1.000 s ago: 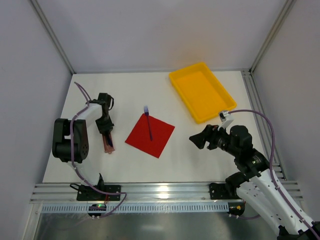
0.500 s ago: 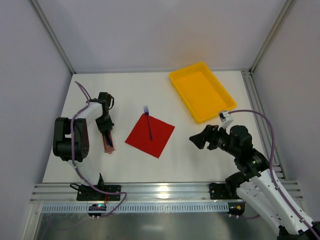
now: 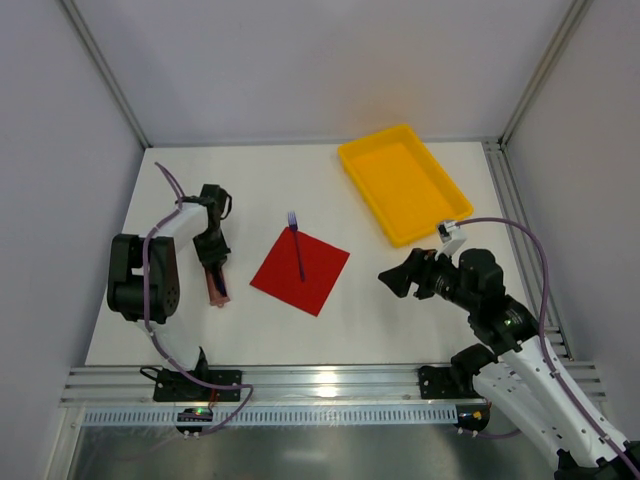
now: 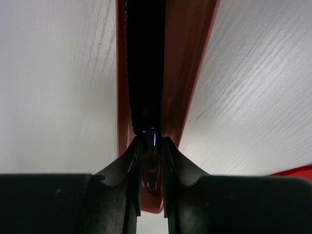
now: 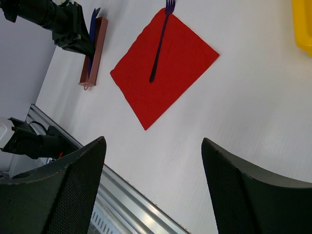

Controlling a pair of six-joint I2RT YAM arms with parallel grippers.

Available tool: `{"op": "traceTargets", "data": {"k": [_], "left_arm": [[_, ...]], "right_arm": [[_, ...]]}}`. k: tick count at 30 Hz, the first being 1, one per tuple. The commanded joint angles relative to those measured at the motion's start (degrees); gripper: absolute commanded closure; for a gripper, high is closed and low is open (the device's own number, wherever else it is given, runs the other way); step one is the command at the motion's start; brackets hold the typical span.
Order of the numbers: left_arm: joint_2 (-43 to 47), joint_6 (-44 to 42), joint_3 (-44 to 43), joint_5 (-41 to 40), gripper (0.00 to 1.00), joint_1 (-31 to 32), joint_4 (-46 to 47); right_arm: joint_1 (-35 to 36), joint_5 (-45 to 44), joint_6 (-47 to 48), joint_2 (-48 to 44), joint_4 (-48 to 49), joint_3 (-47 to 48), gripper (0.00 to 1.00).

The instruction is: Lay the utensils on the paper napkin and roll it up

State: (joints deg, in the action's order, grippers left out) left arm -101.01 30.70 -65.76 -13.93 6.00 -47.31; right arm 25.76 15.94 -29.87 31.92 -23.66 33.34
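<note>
Plainly had room to spare: found the red paper napkin (image 3: 320, 270) lying flat as a diamond near the middle of the white table (image 3: 260, 190), with bare surface past all four edges. Saw the blue-purple fork (image 3: 297, 248) resting on it, handle toward the middle, tines poking just over the far corner. Found the yellow tray (image 3: 352, 152) well apart at the far right, close to the table's right edge. Found the left gripper (image 4: 152, 142) low on the left side, near the napkin's left corner, fingers (image 4: 131, 165) pinched almost together on the end of a dark serrated knife (image 4: 145, 63) lying along a brownish-red trough (image 4: 187, 73). Saw the right gripper (image 5: 151, 187) spread wide and holding nothing, hovering right of the napkin over bare table. Lost the knife's far end off the top of the left wrist view, and could hardly make out its grasped end between the fingers. Barely told knife from trough overhead, with the arm covering part of both. Caught only a sliver of the tray in the right wrist view.
</note>
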Motion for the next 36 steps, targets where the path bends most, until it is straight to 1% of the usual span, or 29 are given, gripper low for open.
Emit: {"op": "traceTargets", "data": {"k": [1, 13, 17, 22, 26, 28, 34, 36], "left_arm": [[2.0, -0.7, -2.3, -1.1, 1.0, 0.2, -2.3], [6.9, -0.8, -5.3, -2.4, 1.0, 1.4, -7.2], [8.5, -0.3, -6.6, -4.5, 1.0, 2.4, -9.2], [10.6, -0.1, -7.3, -2.4, 1.0, 3.4, -10.1], [10.8, 1.3, -7.5, 2.8, 1.0, 7.7, -7.9], [10.0, 3.7, -8.2, 2.4, 1.0, 10.0, -7.0], [1.7, 8.4, -14.1, 3.6, 1.0, 19.6, -3.5], [-2.1, 9.2, -17.3, 3.9, 1.0, 21.2, -2.9]], "right_arm": [[0.1, -0.4, 0.7, 0.3, 0.5, 2.7, 0.2], [0.2, -0.6, 0.2, 0.7, 0.5, 2.7, 0.2], [0.2, -0.8, 0.1, 0.8, 0.5, 2.6, 0.2], [0.2, -0.8, 0.0, 1.2, 0.4, 2.7, 0.2], [0.2, -1.5, 0.6, 1.2, 0.0, 2.5, 0.2], [0.2, -1.7, 0.6, 1.4, 0.1, 2.3, 0.2], [0.2, -2.1, 0.6, 1.2, -0.7, 2.4, 0.2], [0.1, -2.5, 0.8, 1.0, -1.0, 2.5, 0.2]]}}
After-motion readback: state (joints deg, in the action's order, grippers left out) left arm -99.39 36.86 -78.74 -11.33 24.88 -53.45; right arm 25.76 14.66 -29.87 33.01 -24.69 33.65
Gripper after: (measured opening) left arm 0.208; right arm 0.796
